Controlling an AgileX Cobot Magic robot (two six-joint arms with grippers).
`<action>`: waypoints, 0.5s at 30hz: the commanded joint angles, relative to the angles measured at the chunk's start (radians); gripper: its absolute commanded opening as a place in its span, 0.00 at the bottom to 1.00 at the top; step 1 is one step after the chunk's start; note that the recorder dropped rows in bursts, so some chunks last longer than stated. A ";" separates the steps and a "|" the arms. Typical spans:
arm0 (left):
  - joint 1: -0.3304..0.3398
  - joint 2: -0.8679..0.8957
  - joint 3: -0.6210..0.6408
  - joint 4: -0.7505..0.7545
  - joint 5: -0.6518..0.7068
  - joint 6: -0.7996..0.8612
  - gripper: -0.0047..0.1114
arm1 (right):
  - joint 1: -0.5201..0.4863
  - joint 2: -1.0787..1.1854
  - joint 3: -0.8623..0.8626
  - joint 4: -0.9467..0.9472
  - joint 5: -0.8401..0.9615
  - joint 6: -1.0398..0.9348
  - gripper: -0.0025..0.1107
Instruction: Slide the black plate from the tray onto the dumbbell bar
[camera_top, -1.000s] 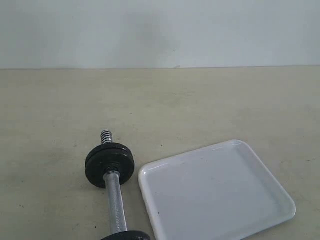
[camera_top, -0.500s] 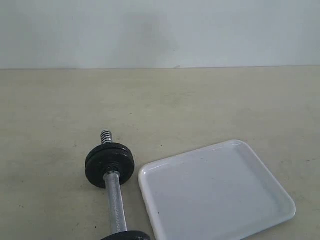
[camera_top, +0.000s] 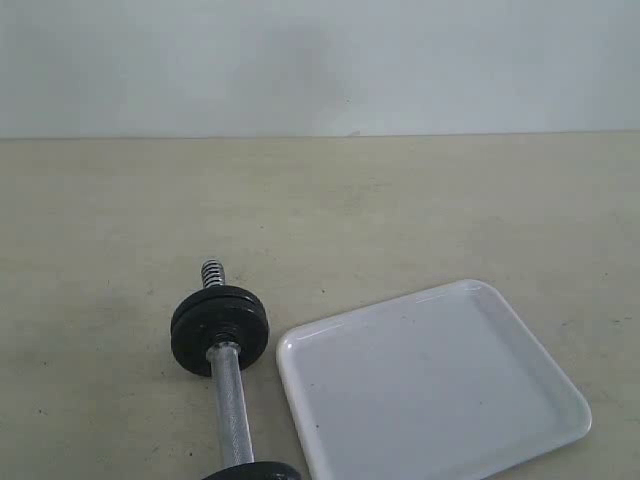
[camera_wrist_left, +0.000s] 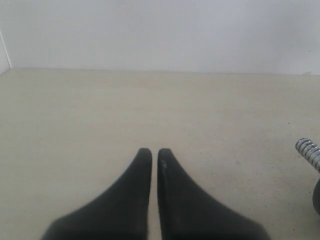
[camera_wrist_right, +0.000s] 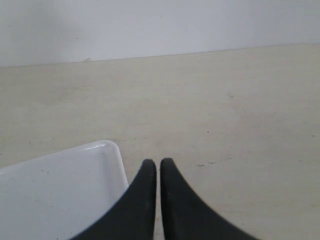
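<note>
The dumbbell bar (camera_top: 231, 410) lies on the beige table left of the white tray (camera_top: 430, 385). A black plate (camera_top: 215, 318) is threaded on the bar, just below its coarse far end (camera_top: 212, 272). A second black disc (camera_top: 252, 472) peeks in at the bottom edge, lower on the bar. Nothing lies in the tray. Neither gripper shows in the exterior view. In the left wrist view my left gripper (camera_wrist_left: 151, 152) is shut and empty over bare table, with the bar's threaded end (camera_wrist_left: 309, 150) off to one side. My right gripper (camera_wrist_right: 155, 163) is shut and empty beside a corner of the tray (camera_wrist_right: 60, 190).
The beige tabletop (camera_top: 400, 210) stretches back to a plain white wall (camera_top: 320, 60). No other objects show.
</note>
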 joint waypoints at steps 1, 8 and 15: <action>0.003 -0.001 0.002 0.005 -0.002 -0.011 0.08 | -0.015 -0.004 0.000 -0.001 -0.004 0.002 0.03; 0.003 -0.001 0.002 0.005 -0.002 -0.011 0.08 | -0.015 -0.004 0.000 0.008 -0.004 0.002 0.03; 0.003 -0.001 0.002 0.005 -0.002 -0.011 0.08 | -0.015 -0.004 0.000 0.008 -0.004 0.002 0.03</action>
